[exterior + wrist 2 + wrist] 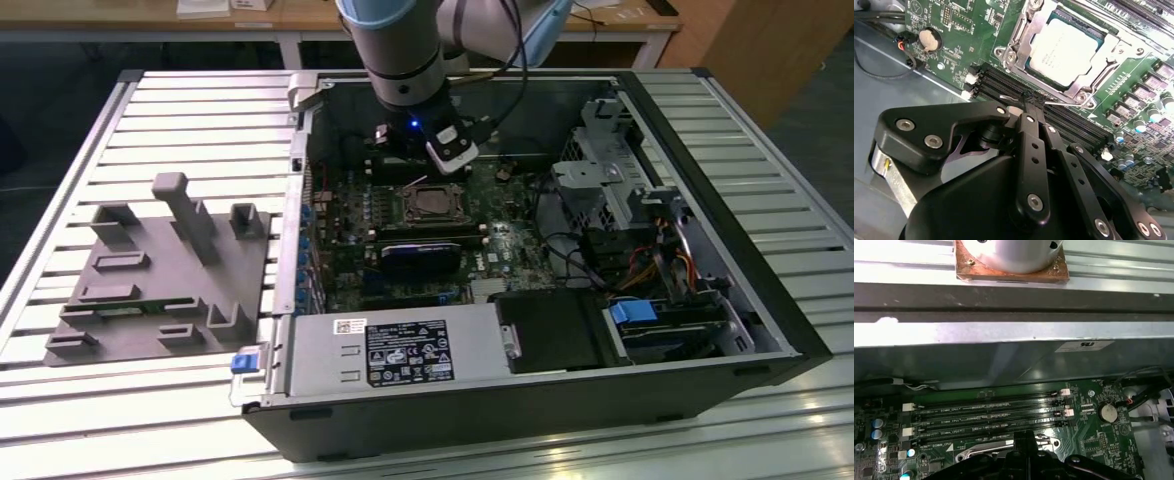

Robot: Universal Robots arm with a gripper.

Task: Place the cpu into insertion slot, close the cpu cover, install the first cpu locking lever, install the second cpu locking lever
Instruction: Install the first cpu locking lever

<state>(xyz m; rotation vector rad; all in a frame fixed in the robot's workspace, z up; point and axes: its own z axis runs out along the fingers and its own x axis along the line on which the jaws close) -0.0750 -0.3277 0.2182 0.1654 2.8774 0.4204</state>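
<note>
We see the cpu (1064,47) lying flat in the insertion slot (1085,96). Its shiny silver top faces up and its 4 edges sit square with the slot's rim. The cpu cover (1114,46) is folded down over the slot, its frame on the chip's border, with the silver top showing through the window.

A thin wire, the cpu locking lever (1060,102), lies by the slot's edge that faces the 4 memory slots (1004,82). Its long axis is at a slant to that edge and to the memory slots. The gripper (1031,106) stands over this same edge, its fingers clenched together at the wire toward its free end, without holding it. The lever is not hooked under its catch.

On that side of the slot the memory slots lie low and flat. Past them a strip of green board with a coin battery (929,40) reaches the case wall (979,365).

In the exterior view the arm (400,60) comes down into the open computer case (534,420). A dark card (427,255) sits near the slot's opposite side. Toward the exterior view's right of the slot, a drive cage (594,175) and cables (587,265) crowd in. A grey fixture (160,270) lies on the slatted table (200,110), outside the case and well apart from the slot.
</note>
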